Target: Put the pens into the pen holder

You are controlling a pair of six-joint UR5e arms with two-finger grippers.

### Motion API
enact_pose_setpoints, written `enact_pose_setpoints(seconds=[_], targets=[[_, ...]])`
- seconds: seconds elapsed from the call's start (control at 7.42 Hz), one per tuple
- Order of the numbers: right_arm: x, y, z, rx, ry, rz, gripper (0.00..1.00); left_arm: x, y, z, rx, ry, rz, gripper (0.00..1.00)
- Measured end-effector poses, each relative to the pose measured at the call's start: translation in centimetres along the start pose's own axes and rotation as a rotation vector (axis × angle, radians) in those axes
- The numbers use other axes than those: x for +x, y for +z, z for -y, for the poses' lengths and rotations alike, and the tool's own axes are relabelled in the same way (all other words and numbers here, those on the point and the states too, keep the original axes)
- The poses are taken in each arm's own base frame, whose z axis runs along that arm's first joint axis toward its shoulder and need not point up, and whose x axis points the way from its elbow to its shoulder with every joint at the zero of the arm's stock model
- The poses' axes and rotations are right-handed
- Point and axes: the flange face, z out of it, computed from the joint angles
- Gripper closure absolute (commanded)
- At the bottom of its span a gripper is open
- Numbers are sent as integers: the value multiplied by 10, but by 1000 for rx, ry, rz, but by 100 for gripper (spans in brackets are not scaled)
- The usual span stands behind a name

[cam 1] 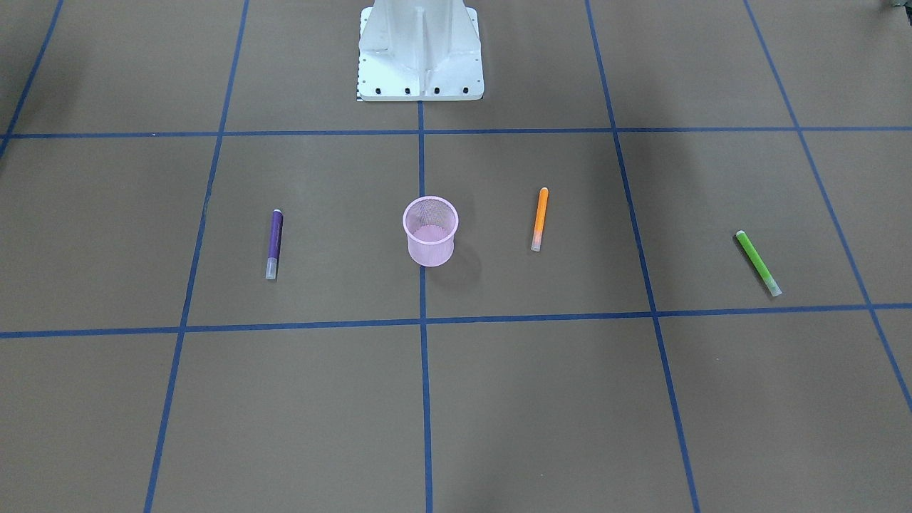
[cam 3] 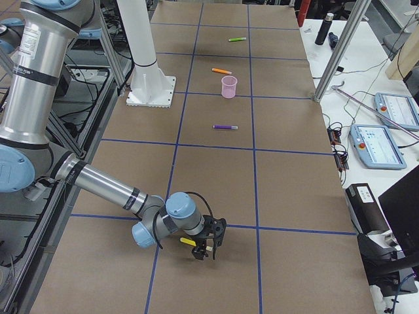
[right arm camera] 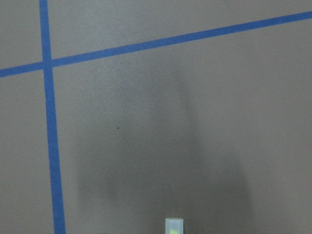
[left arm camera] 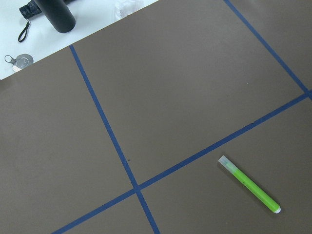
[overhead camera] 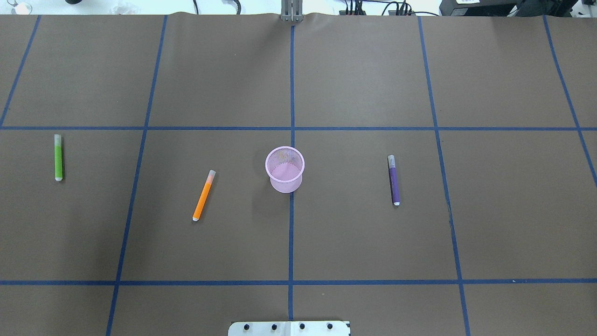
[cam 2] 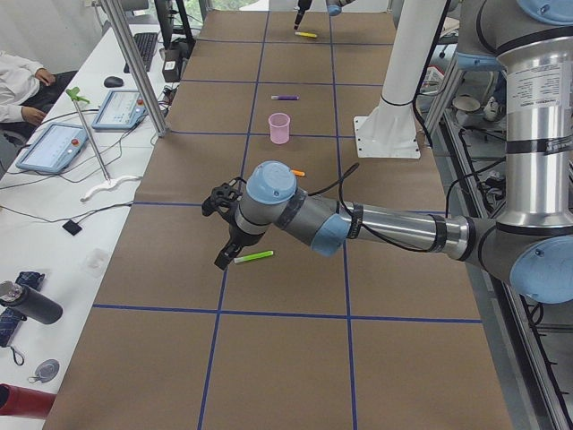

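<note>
The pink mesh pen holder (cam 1: 430,231) (overhead camera: 285,169) stands upright mid-table and looks empty. The purple pen (overhead camera: 394,180), orange pen (overhead camera: 204,195) and green pen (overhead camera: 58,157) lie flat on the table. My left gripper (cam 2: 226,251) hovers well above the green pen (cam 2: 253,257), which lies free in the left wrist view (left arm camera: 249,184). My right gripper (cam 3: 204,252) is low at the yellow pen (cam 3: 188,241), whose pale cap shows in the right wrist view (right arm camera: 174,225). Both grippers are open; I cannot tell whether the right one is starting to close.
The white robot base (cam 1: 420,50) stands behind the cup. Metal frame posts (cam 2: 134,63) and a side bench with tablets (cam 2: 54,148) run along the far table edge. A black bottle (left arm camera: 61,14) stands on the side bench. A seated operator (cam 2: 18,81) is beyond the bench.
</note>
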Motion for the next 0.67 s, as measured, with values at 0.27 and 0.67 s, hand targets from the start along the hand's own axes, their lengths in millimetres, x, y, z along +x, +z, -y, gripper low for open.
enact_pose_setpoints(seconds=[0.27,0.67], targets=[[-6,10,-7,-22,6,-9,44,0,0,-1,1,0,0,0],[-8,21,-16,-48,25,-24,53,0,0,-1,1,1,0,0]])
